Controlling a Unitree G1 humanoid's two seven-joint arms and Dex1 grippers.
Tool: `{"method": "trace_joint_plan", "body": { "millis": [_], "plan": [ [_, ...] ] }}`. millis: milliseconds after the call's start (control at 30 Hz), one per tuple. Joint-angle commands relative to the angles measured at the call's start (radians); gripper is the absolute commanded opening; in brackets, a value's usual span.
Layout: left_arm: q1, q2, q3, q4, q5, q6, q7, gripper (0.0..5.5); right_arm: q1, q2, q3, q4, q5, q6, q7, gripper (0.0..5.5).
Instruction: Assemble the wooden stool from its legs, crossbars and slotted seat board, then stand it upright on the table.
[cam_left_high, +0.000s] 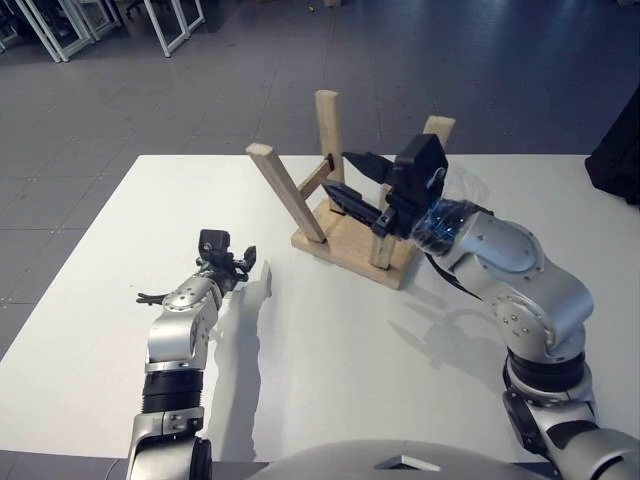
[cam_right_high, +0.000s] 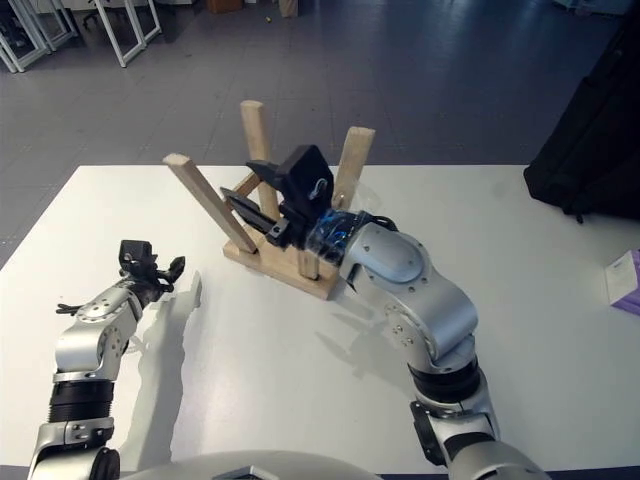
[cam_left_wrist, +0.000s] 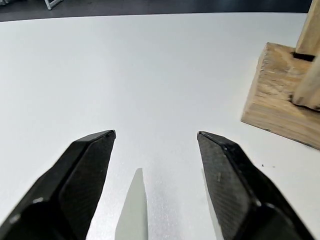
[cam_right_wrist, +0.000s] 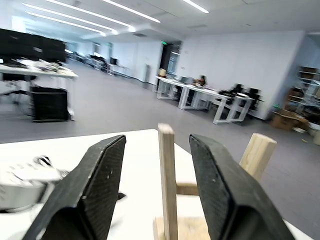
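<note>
White table (cam_left_high: 330, 370), inverted stool (cam_left_high: 345, 245) on it; grey floor (cam_left_high: 200, 90) beyond.

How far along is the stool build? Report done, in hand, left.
Done: legs and a crossbar sit in the seat board, which lies upside down on the table. In hand: nothing; the right tool is open and empty, the left tool open and empty. Left: flip it upright.

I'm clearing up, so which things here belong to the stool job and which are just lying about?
Job: stool, left gripper, right gripper, table.
Lying about: purple box at the table's right side, black bag beyond the table.
</note>
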Motion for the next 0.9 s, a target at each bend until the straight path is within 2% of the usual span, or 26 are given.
{"method": "trace_joint_plan", "body": {
  "millis": [33,167,600,767,900],
  "plan": [
    [-0.026,0.057,0.023,0.007,-0.050,-0.019,-0.111,3.46,0.022,-0.005,-0.027,-0.008,0.041,0.034,0.012,2.27],
    [-0.060,0.098,0.029,-0.004,-0.096,-0.018,-0.201,4.04,0.031,-0.008,-0.033,-0.020,0.062,0.043,0.014,2.27],
    [-0.065,0.078,0.052,-0.011,-0.105,-0.029,-0.170,4.04,0.052,-0.037,0.068,0.123,-0.088,0.052,-0.028,2.27],
    [-0.060,0.074,0.049,-0.016,-0.108,-0.026,-0.163,4.06,0.061,0.011,0.073,0.154,-0.082,0.043,-0.020,1.33],
    [-0.053,0.089,0.050,-0.022,-0.123,-0.038,-0.199,4.06,0.070,0.006,0.022,0.162,-0.018,0.037,0.048,1.07]
  ]
}}
